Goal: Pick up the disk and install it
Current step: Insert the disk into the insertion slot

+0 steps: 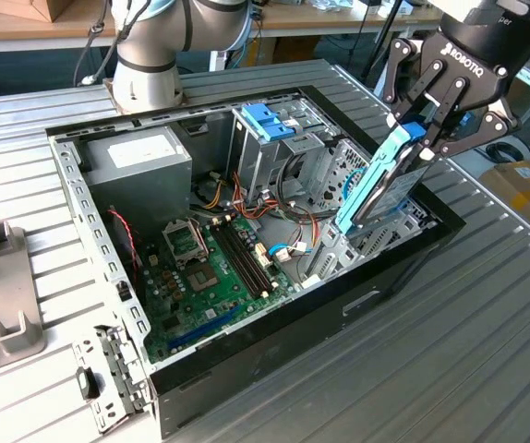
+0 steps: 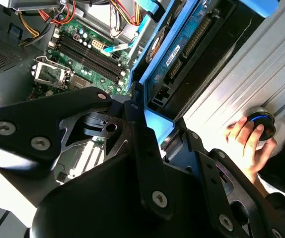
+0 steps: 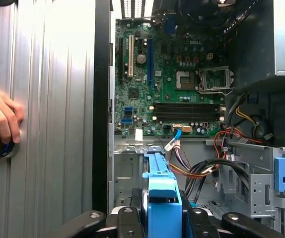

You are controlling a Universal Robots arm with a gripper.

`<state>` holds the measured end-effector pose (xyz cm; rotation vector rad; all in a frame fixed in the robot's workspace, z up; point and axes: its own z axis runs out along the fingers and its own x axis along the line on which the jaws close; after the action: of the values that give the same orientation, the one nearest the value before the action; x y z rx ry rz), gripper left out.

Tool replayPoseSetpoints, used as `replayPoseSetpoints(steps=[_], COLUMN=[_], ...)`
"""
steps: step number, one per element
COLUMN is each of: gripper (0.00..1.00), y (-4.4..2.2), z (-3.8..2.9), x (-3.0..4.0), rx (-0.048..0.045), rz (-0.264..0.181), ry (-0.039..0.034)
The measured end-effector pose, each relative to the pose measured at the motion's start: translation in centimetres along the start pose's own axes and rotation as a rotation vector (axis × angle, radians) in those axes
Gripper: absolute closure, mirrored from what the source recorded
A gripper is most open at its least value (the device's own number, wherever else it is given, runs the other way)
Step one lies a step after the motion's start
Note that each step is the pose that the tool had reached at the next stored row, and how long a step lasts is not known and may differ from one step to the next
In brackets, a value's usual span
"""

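Exterior view showed the gripper (image 1: 428, 132) clamped on the upper end of the disk (image 1: 380, 183), fingers pressing its blue bracket from both sides. The disk hung tilted below the gripper, its lower end already down inside the open case (image 1: 246, 351), among the grey drive cage (image 1: 357, 240) at the case's end toward the exterior view's right. So picking up looked done, and the install step seemed to be in hand: the disk was partly lowered toward its bay but, judging by the tilt and how much stood above the case wall, not yet seated.

Finishing would have called for squaring the bracket to the cage rails and pressing steadily, while keeping clear of the loose cables (image 1: 288, 249) just beside the cage.

Both wrist views showed the bracket held between the fingers (image 3: 189, 220), with the motherboard (image 3: 172, 79) beyond. A person's hand (image 2: 249, 141) rested on a round control on the table (image 1: 487, 314), well apart from the disk.
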<state>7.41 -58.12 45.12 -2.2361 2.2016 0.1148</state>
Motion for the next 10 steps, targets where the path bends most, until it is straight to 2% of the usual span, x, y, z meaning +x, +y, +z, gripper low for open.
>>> replayPoseSetpoints(steps=[10], gripper=[0.63], y=[-0.04], z=[0.86], x=[0.04], rx=[0.0], rz=[0.0], ry=[0.0])
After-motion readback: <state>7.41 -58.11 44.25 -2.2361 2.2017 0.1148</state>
